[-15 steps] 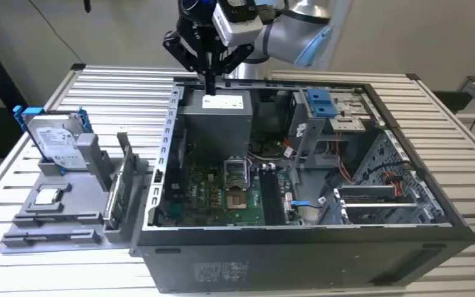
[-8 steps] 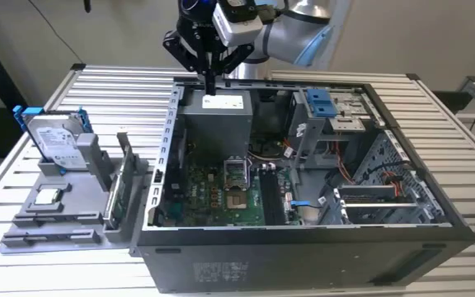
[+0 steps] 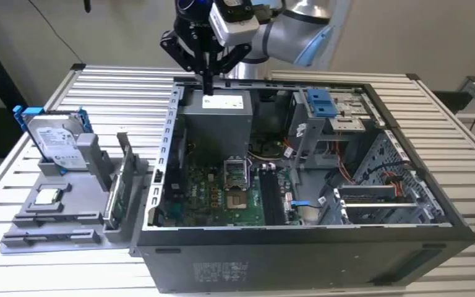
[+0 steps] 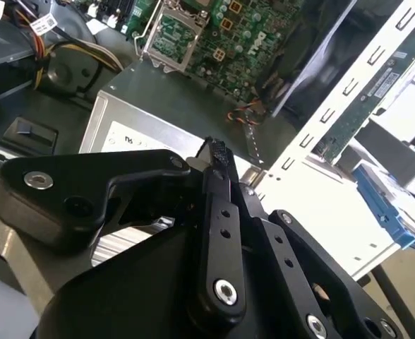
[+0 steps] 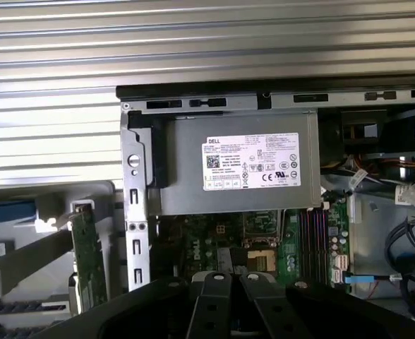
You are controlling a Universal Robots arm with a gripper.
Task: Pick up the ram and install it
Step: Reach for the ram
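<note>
Gripper [image 3: 208, 88] vertical above power supply [image 3: 219, 127]

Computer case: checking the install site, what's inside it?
A grey power supply, a green motherboard with open CPU socket, memory slots and cables. Whatever lies beneath the power supply is covered.

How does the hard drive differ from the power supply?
The hard drive stands in a blue frame on the fixture, outside the case. The power supply sits inside it, under the pincer. The hard drive looks smaller than the power supply. Both carry pale labels.
</note>
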